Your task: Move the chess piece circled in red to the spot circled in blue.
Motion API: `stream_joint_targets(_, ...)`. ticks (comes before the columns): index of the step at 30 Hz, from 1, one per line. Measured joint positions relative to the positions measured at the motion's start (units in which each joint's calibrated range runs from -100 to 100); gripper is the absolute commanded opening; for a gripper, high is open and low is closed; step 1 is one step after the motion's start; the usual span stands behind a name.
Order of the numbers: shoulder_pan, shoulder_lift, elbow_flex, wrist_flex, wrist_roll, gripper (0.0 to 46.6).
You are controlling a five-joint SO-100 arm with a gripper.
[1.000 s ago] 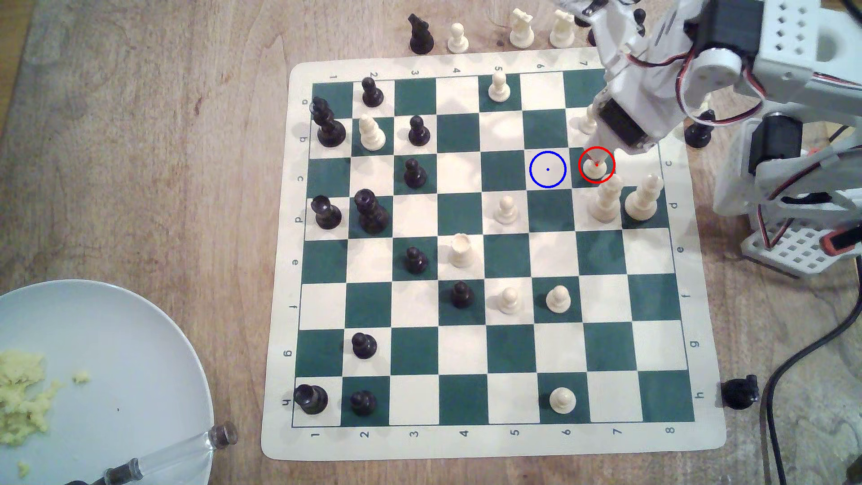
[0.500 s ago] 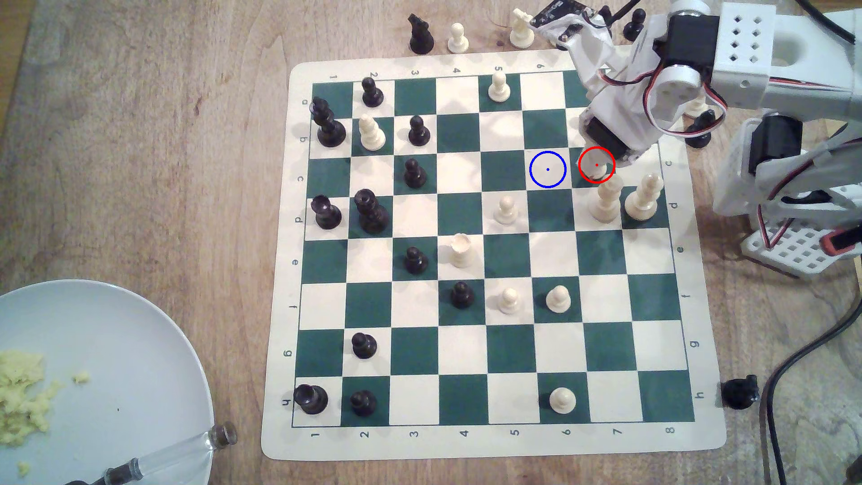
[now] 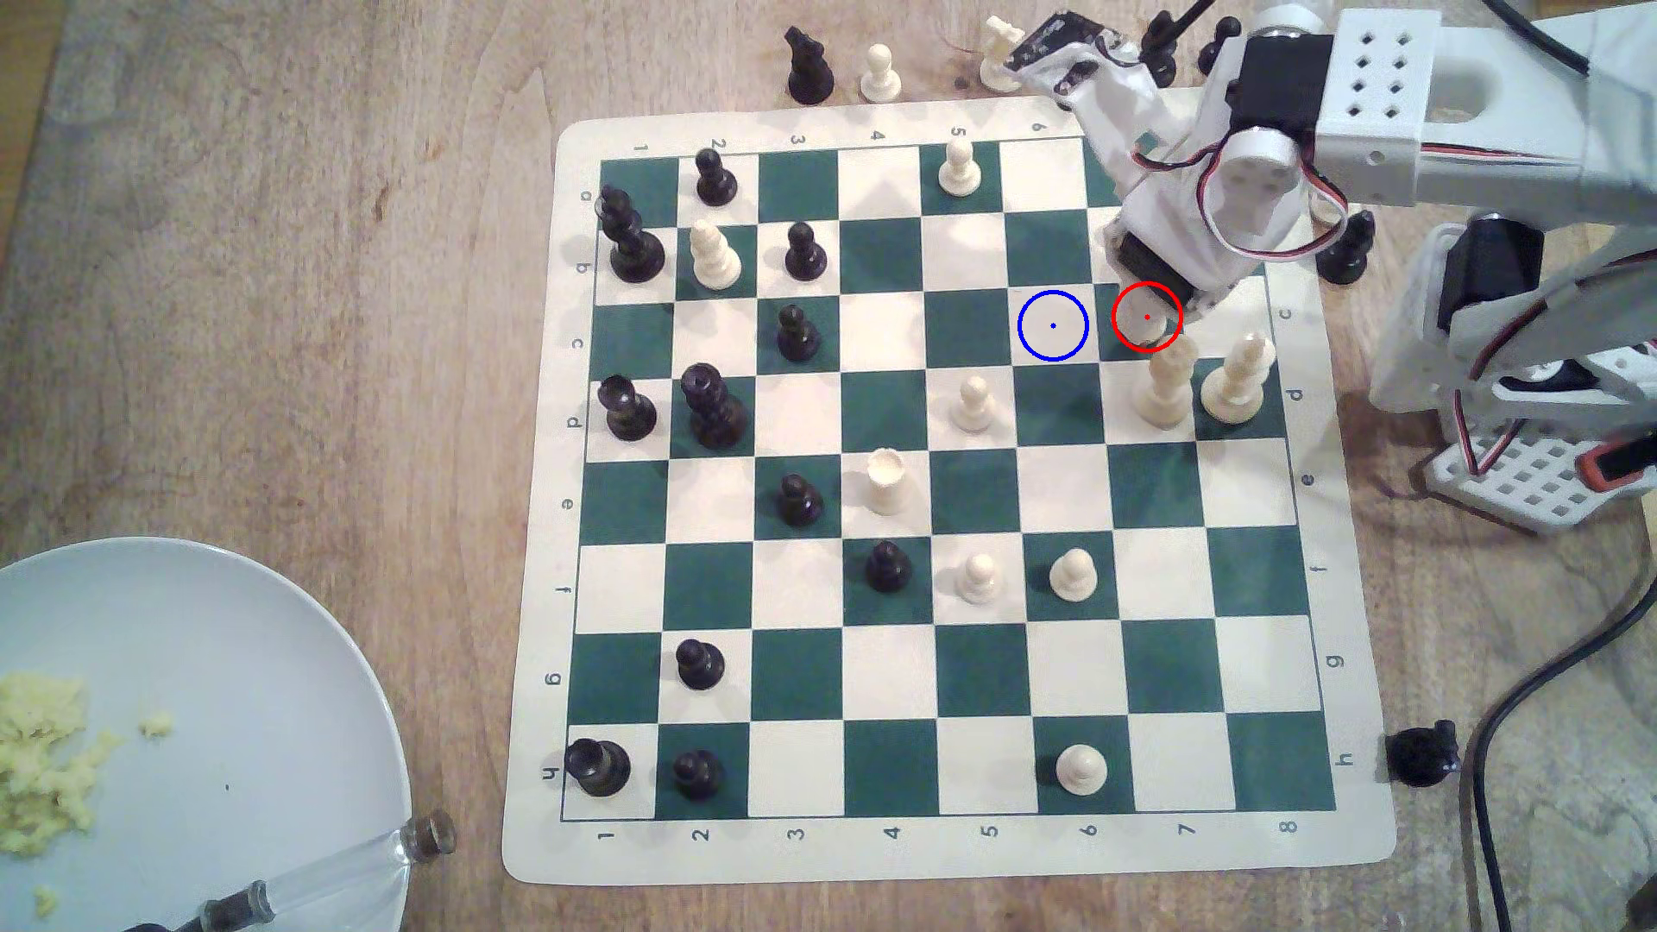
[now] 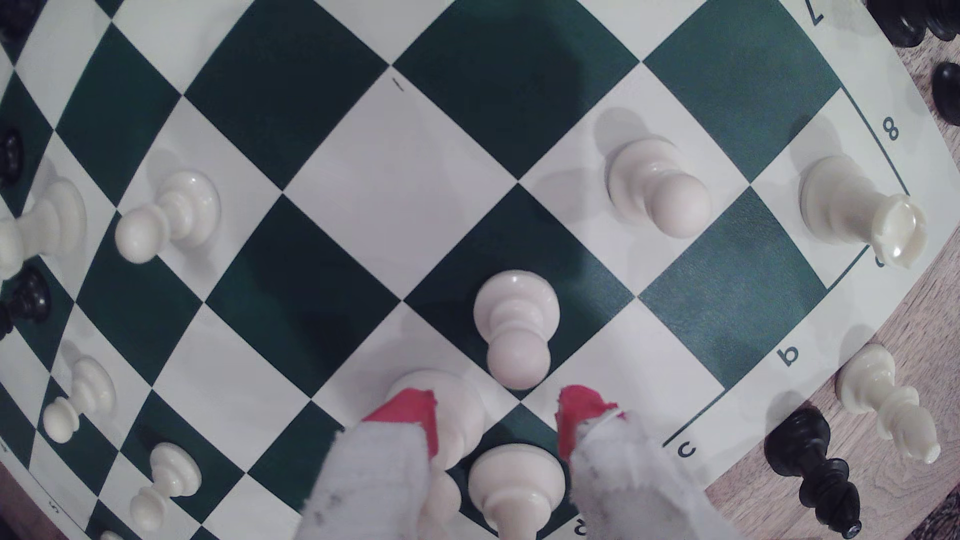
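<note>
A pale blue round plate [image 3: 224,681] sits at the near left corner of the wooden table [image 3: 269,314] in the exterior view. It holds a small heap of crumbly yellow food [image 3: 40,762] by its left edge, and a clear glass tube with dark ends [image 3: 341,869] lies across its lower rim.

Right of the plate lies a green and cream roll-up chess mat [image 3: 897,860] with black and cream pieces scattered over it.

The small cream-white plastic pawn with a ball head [image 3: 1148,328] stands inside the red ring, on a dark green square in row c, near the board's far right side in the exterior view. It stands upright on its flared base, its long axis vertical, head up. The arm's wrist covers its upper part from this angle. In the wrist view the pawn [image 4: 515,324] shows whole and free, base flat on the green square.

The cream square marked with a thin blue ring and centre dot [image 3: 1053,325] is just beside it, to the exterior view's left, with nothing on it.

The white arm's gripper [image 4: 496,410], its fingertips [image 4: 410,410] capped in red, hangs just above the pawn. The jaws are spread apart and hold nothing; the pawn's head sits near the gap between them, touching neither tip.

Two taller cream crowned pieces [image 3: 1201,381] stand just in front of the pawn.
</note>
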Motion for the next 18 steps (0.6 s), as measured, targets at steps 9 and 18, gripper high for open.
stream_joint_targets(9,0.00,2.09,0.00,-2.55,0.00,12.8)
stream_joint_targets(18,0.00,3.60,0.99,-3.59,0.39,11.6)
